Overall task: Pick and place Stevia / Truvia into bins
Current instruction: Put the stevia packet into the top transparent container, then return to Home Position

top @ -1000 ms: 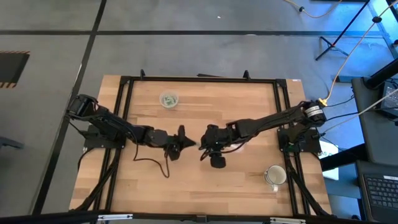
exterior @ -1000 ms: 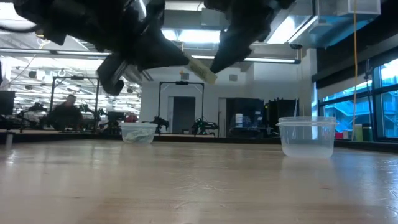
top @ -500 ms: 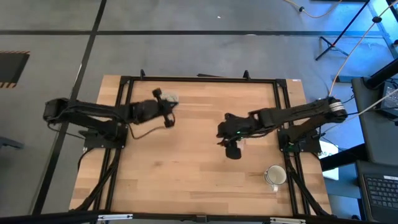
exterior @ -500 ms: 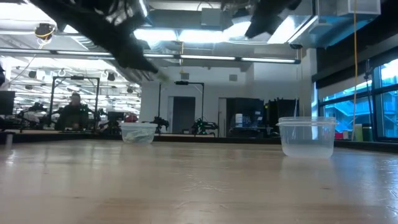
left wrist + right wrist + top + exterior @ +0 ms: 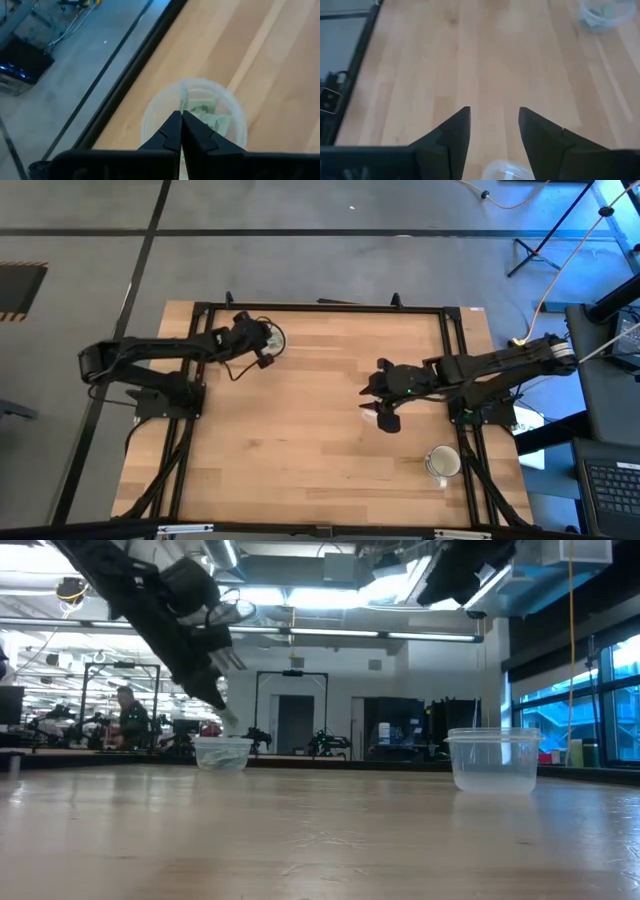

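My left gripper (image 5: 262,341) hangs over the far-left clear cup (image 5: 279,336), which holds several green Stevia packets (image 5: 202,107). Its fingers (image 5: 172,131) are shut, with a thin pale packet edge (image 5: 179,159) between them. In the low view its tip (image 5: 226,720) sits just above that cup (image 5: 222,753). My right gripper (image 5: 494,125) is open and high over the table's right half, holding nothing. The second clear cup (image 5: 493,759) stands on the table below it (image 5: 506,170). No loose packets show on the table. My left gripper is shut on what looks like one Stevia packet, seen edge-on as a pale strip (image 5: 179,159) between the two fingers. The fingers slant down from the table's left toward the cup's mouth. The packet is lifted clear, its lower end (image 5: 229,724) just over the cup's rim.
A white mug (image 5: 442,463) stands near the table's right near corner. A black frame rail (image 5: 320,308) runs round the tabletop. Bare wood (image 5: 300,440) fills the middle and near side. A person (image 5: 128,716) shows in the room behind.
Both grippers were together over the table's middle with a packet between them. My left gripper then swung to the far left with the packet and dipped down over the far-left cup. My right gripper drew back toward the table's right edge, over the second cup.
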You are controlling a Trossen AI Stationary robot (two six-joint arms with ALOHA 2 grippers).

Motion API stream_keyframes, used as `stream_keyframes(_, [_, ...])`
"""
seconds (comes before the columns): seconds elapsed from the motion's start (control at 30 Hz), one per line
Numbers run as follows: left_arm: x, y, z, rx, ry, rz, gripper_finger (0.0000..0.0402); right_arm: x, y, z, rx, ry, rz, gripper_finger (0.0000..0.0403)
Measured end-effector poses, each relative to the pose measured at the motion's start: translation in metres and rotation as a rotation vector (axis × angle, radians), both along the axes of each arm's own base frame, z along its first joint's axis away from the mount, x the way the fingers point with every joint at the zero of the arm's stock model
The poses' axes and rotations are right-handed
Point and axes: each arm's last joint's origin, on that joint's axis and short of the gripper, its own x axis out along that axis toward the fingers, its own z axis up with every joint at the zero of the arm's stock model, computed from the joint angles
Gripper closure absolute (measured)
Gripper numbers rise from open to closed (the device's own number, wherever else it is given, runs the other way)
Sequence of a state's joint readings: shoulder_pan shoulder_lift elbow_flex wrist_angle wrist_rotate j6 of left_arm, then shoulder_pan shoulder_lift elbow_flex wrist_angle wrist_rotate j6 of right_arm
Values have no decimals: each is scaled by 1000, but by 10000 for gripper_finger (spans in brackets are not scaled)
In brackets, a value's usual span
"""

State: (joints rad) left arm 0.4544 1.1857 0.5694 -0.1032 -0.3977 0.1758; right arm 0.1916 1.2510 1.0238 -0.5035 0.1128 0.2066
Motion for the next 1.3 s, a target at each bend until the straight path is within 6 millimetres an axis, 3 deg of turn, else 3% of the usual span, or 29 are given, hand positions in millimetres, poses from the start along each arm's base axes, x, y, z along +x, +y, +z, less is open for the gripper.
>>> stream_keyframes(0.33, [10, 12, -25, 27, 141, -10, 392, -2, -1, -8, -6, 11, -1, 232])
stream_keyframes(0.67, [8, 9, -26, 16, 181, -38, 323, -2, -1, -8, -10, 11, 2, 232])
stream_keyframes(0.83, [3, 4, -7, 43, 89, -28, 286, -2, -1, -8, -9, 12, 2, 232])
stream_keyframes(0.97, [-9, -5, 20, 63, -54, -18, 269, -6, -4, -4, -22, 5, 10, 232])
stream_keyframes(1.17, [-34, -25, 62, -23, -398, -181, 265, -28, -23, 22, -46, -99, 4, 232])
stream_keyframes(1.3, [-54, -39, 71, -60, -554, -281, 265, -43, -25, 31, -44, -204, 15, 232])
